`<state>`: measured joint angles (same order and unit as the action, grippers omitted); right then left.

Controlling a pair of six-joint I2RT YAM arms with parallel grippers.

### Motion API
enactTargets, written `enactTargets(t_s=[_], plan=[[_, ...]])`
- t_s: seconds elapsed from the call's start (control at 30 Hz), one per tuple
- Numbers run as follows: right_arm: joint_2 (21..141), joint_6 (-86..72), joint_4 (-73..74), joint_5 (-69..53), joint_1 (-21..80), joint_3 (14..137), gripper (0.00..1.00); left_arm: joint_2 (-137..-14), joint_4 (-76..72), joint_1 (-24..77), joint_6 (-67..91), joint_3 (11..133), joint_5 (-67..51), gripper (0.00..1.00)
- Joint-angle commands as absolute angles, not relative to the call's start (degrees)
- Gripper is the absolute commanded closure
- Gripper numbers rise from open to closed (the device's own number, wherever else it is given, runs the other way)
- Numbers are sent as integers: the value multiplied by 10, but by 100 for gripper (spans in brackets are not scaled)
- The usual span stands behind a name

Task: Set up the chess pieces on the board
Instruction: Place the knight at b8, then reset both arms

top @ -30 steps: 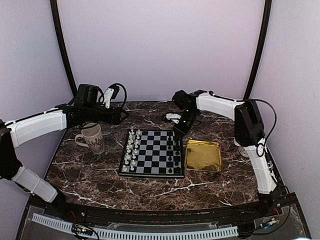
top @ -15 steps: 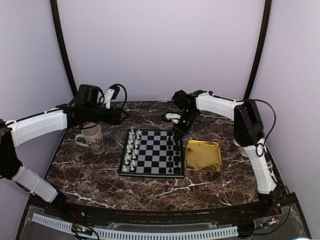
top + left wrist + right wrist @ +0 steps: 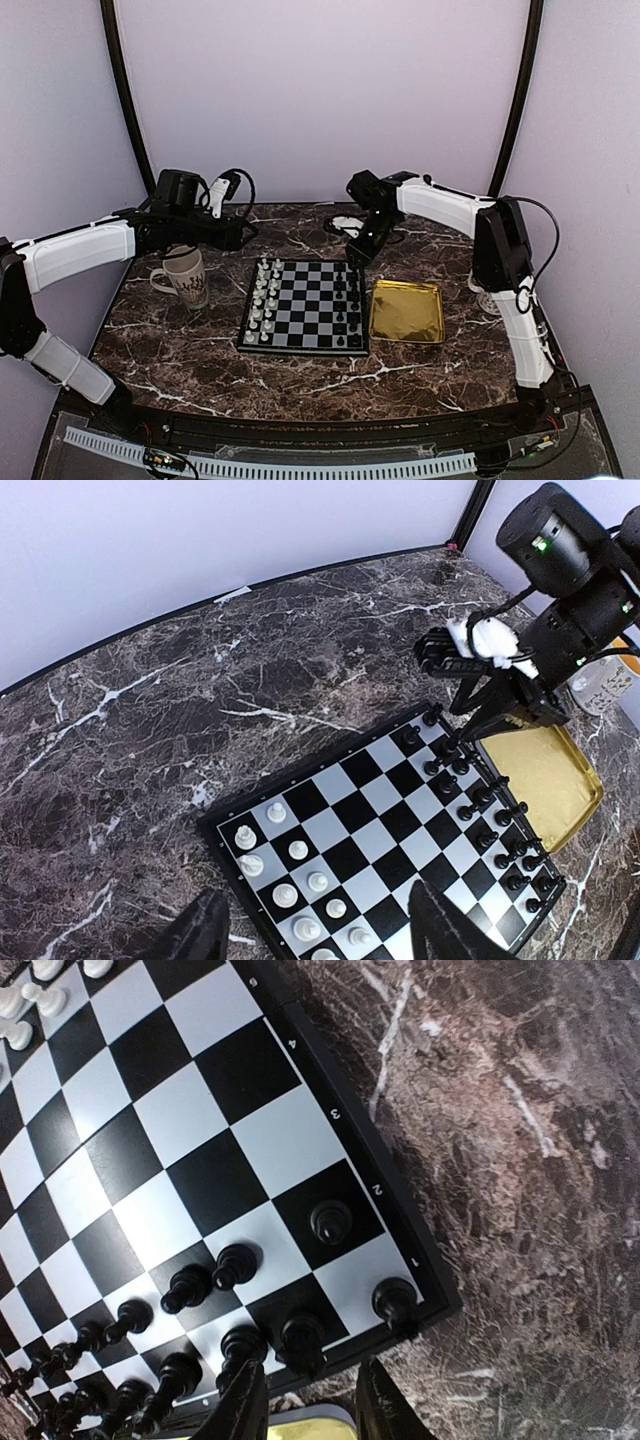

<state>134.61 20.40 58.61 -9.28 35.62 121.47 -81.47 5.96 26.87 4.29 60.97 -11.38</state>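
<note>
The marble table (image 3: 180,340) carries the board (image 3: 305,305) at its middle. A gold tray (image 3: 407,312) lies just beside the board's right edge, and a mug (image 3: 185,277) stands to its left.

The left arm reaches in over the mug. The left gripper (image 3: 320,925) hangs high above the board's left side with its fingers wide apart and nothing between them. The right arm bends down from the far right, putting the right gripper (image 3: 312,1385) just above the board's far right corner. Its fingers (image 3: 245,1400) are a little apart and hold nothing.

The pale pieces (image 3: 262,300) fill two files along the board's left edge. The black pieces (image 3: 485,820) fill two files along the right edge, packed close together. In the right wrist view a black pawn (image 3: 330,1222) sits square in the middle of its dark chequer beside the far rim. A taller corner piece (image 3: 397,1303) stands on the last pale chequer.

The step in hand looks like letting go at that far right corner and clearing off. To do it well:

- Lift straight up before any sideways travel, because the neighbouring pieces stand close enough for a fingertip to clip.
- Keep the fingers parted only as far as the gap allows.
- Leave toward the far right, off the board and not across the rows.
- Check from above that each piece sits inside its own chequer, since these small pieces would probably tip at a light knock.

Both sides look full, though an exact count is hard to make at this size.
</note>
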Motion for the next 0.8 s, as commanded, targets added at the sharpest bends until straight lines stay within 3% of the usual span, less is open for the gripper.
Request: enactTargets(t_s=[0.0, 0.63, 0.77], plan=[[1247, 197, 582, -95, 340, 1193, 69, -808, 59, 268, 27, 608, -101, 37], [790, 183, 354, -125, 177, 765, 62, -755, 89, 268, 11, 642, -35, 35], [691, 176, 275, -147, 138, 671, 50, -750, 88, 268, -3, 641, -28, 35]])
